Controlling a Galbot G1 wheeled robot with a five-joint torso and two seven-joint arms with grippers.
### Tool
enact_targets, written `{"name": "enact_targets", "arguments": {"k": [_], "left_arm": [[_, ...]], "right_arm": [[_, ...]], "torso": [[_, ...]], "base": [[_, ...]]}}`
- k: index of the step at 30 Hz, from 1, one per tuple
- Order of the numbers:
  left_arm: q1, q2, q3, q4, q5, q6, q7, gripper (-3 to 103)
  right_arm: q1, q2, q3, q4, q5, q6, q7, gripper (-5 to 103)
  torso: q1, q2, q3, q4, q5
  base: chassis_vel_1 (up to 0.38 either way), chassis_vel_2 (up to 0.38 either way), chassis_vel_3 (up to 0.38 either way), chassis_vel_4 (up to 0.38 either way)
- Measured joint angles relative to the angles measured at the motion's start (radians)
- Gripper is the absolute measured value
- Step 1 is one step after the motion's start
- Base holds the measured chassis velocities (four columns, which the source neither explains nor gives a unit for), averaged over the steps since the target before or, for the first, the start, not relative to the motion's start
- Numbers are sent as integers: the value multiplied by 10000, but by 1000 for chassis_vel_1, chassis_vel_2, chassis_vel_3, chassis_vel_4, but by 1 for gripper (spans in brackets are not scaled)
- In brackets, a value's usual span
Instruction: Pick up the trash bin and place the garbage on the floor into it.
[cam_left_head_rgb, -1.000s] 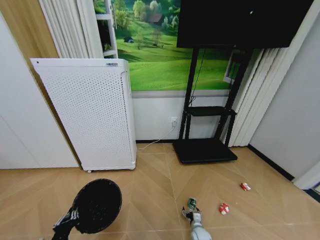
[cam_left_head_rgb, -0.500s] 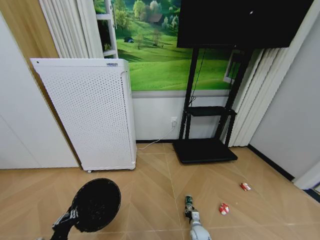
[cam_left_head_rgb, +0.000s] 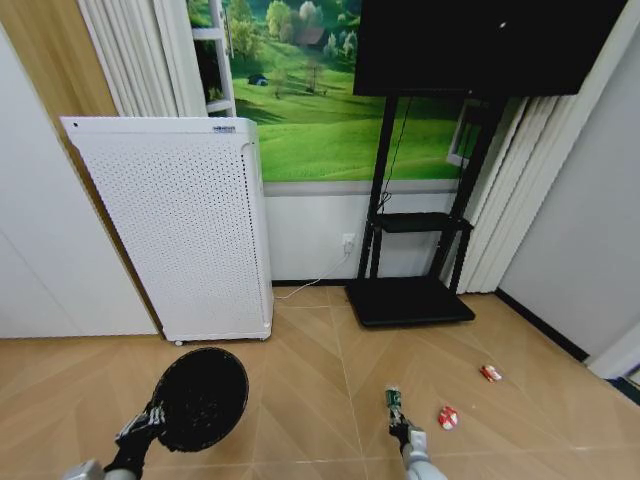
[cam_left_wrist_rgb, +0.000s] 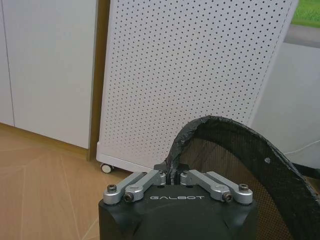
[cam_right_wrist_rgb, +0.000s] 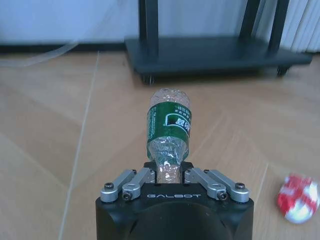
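The black mesh trash bin (cam_left_head_rgb: 203, 397) hangs tilted off the floor at lower left, its mouth facing me. My left gripper (cam_left_head_rgb: 155, 415) is shut on its rim, and the left wrist view shows that rim (cam_left_wrist_rgb: 220, 131) pinched between the fingers of the left gripper (cam_left_wrist_rgb: 172, 175). My right gripper (cam_left_head_rgb: 403, 428) is shut on a clear plastic bottle with a green label (cam_left_head_rgb: 394, 401), held above the floor; the right wrist view shows the bottle (cam_right_wrist_rgb: 169, 129) sticking out from the right gripper (cam_right_wrist_rgb: 169, 172). Two red-and-white wrappers (cam_left_head_rgb: 447, 417) (cam_left_head_rgb: 490, 373) lie on the floor to the right; one wrapper (cam_right_wrist_rgb: 297, 198) lies near the bottle.
A tall white perforated appliance (cam_left_head_rgb: 185, 225) stands against the wall behind the bin. A black TV stand (cam_left_head_rgb: 410, 298) with a screen sits behind the bottle, a white cable trailing from a wall socket. Open wooden floor lies between the arms.
My right gripper has moved a little rightward and up. My left gripper has raised the bin slightly and moved it toward the middle.
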Motion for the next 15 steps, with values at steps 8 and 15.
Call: {"name": "enact_targets", "arguments": {"k": [8,15], "left_arm": [[-764,1031,473,23,-2663,820,-961,7],[-2477,3110,1890,1118,-5065,1766,-1416,7]], "right_arm": [[-2468,-537,651,4391,816,736,-979,21],[-4315,-670,79,6762,481,2035,-3555,21]], "torso": [[0,1,-2,-2,4],[0,1,0,-1,-6]], "base": [[0,0,0,0],[0,0,0,0]]}}
